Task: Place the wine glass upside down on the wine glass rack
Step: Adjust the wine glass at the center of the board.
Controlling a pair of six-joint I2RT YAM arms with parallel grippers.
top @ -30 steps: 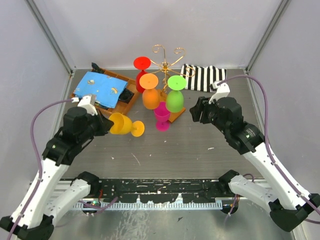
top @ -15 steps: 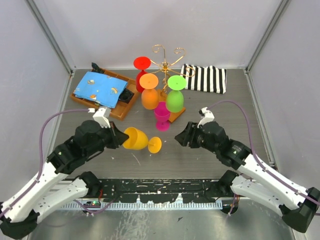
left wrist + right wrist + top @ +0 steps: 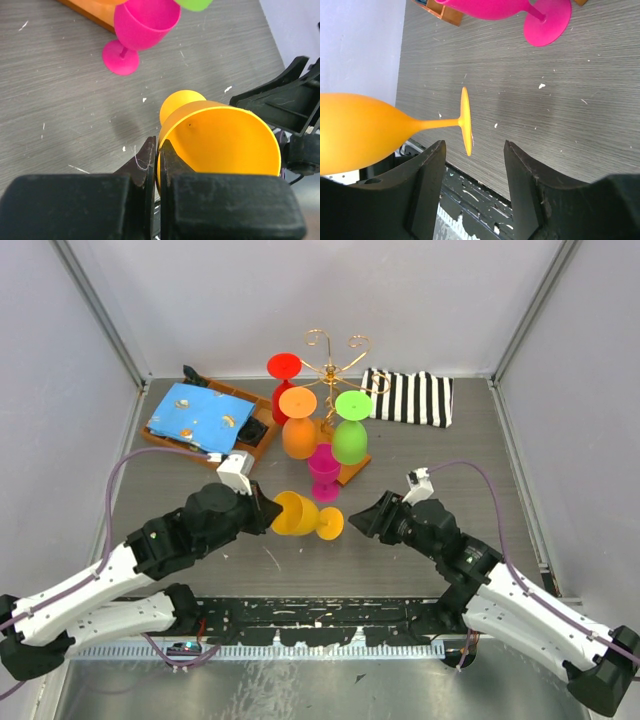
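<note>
A yellow-orange wine glass (image 3: 298, 514) lies sideways in the air above the table, foot pointing right. My left gripper (image 3: 270, 511) is shut on the rim of its bowl (image 3: 220, 135), one finger inside and one outside. Just right of the foot (image 3: 465, 120), my right gripper (image 3: 364, 519) stands open; the foot disc sits ahead of its fingertips, nearer one finger, touching neither. The wine glass rack (image 3: 336, 366) is gold wire on a wooden base at the back centre. Red, orange and green glasses hang on it upside down.
A pink glass (image 3: 324, 471) stands upright on the table by the rack's base, just behind the held glass. A wooden tray with blue cloth (image 3: 200, 415) lies at the back left. A black-and-white striped cloth (image 3: 408, 395) lies at the back right.
My left arm has carried the yellow-orange glass right and toward the near edge. My right arm has swung left and nearer, bringing its open fingers up to the glass's foot.
</note>
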